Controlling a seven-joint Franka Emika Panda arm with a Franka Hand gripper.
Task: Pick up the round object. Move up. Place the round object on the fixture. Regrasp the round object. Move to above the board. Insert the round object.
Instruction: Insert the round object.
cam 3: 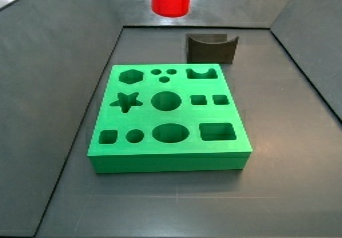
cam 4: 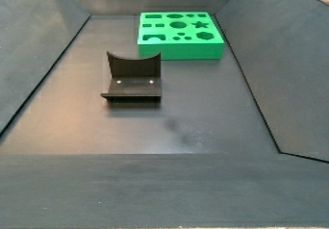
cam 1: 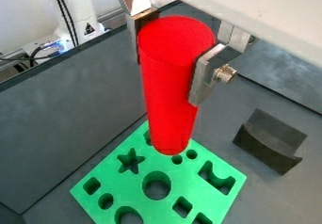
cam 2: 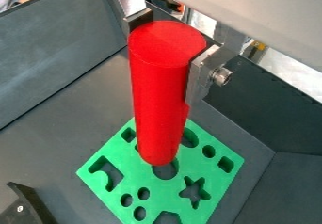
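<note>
The claw (cam 1: 176, 63) grips the round object (cam 1: 169, 82) upright, high above the board (cam 1: 157, 185). Centre the peg over the large circular hole (cam 3: 166, 101) before descending.

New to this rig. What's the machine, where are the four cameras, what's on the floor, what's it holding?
It is a single robot arm with a two-finger gripper. Two cameras ride on its wrist and look down past the fingers; two others are fixed beside the enclosure. The gripper is shut on a red peg, held upright high above the green board, whose shaped holes show in both wrist views. A side view catches only the peg's lower end at the top edge. The fixture, a dark notched block, stands empty on the floor apart from the board.
</note>
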